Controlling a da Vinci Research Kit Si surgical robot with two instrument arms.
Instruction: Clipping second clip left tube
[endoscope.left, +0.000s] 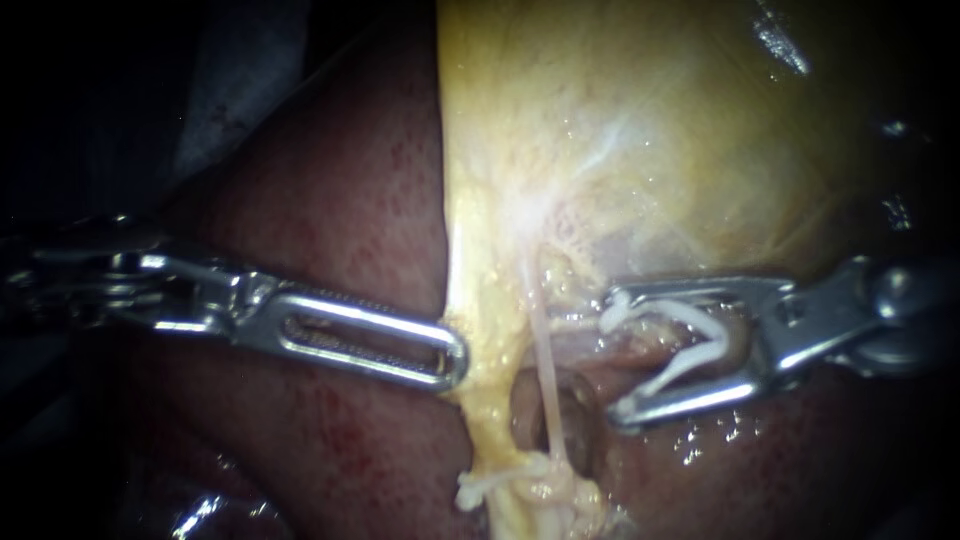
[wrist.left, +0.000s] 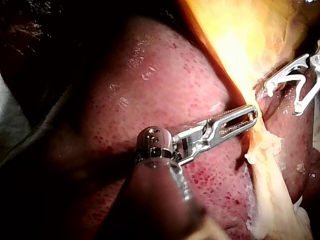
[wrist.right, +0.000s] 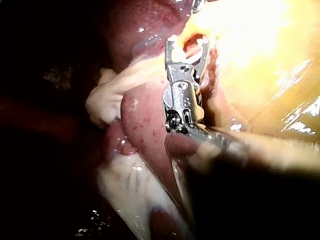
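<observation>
Biggest thing is the liver: dark red, wet, filling the left and lower field. Next the gallbladder: yellow, glossy, above and right of the liver, with its edge running down the middle.

My left instrument comes in flat over the liver. Its claw is closed, and the tip pinches the gallbladder's yellow edge, as far as the endoscope and left wrist views show. My right instrument comes in from the right. Its claw stands wide with a white clip seated in it, one leg along each jaw, not yet closed.

Then comes the tube, the thicker yellow strip left of a thin pale strand. It runs from under the gallbladder straight down to a whitish lump; I can't tell whether that is a clip or tissue. The tube sits just beside the right claw's tips, on the left instrument's side, not yet between them. A pinkish band lies inside the claw behind the clip; I can't tell what it is.

Handling, my guess: the tube is soft, light, slick and stretched taut, and could tear or slip out, so no tugging. Take it on the bare mid-stretch, clear of the lump and the gallbladder. Set the clip square across, with both legs past the far side before closing. The clip looks stiff and light. Step in hand: approach.
</observation>
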